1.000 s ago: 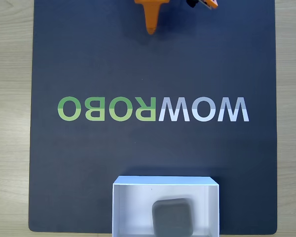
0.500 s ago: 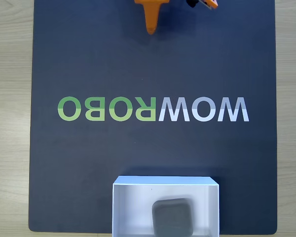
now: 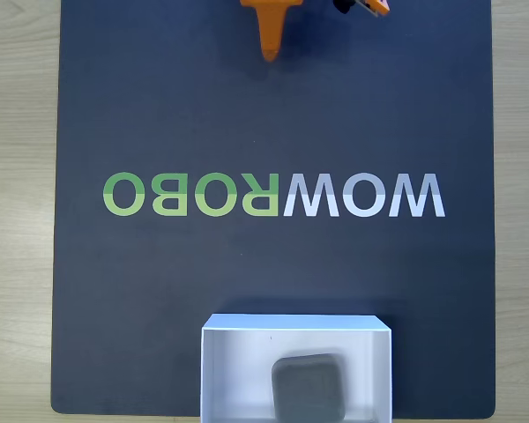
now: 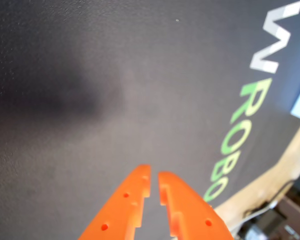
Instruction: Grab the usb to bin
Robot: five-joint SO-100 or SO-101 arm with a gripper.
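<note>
The usb (image 3: 309, 385), a small grey rounded square, lies flat inside the bin (image 3: 229, 370), a white open-top box at the bottom middle of the fixed view. My orange gripper (image 3: 270, 55) pokes in at the top edge of that view, far from the bin. In the wrist view the gripper (image 4: 154, 176) has its two orange fingers almost touching, with nothing between them, above bare dark mat.
A dark mat (image 3: 159, 106) with the upside-down WOWROBO lettering (image 3: 273, 195) covers the table. Pale wood (image 3: 18, 176) shows on both sides. In the wrist view the mat's edge and some cables (image 4: 270, 220) sit at the lower right.
</note>
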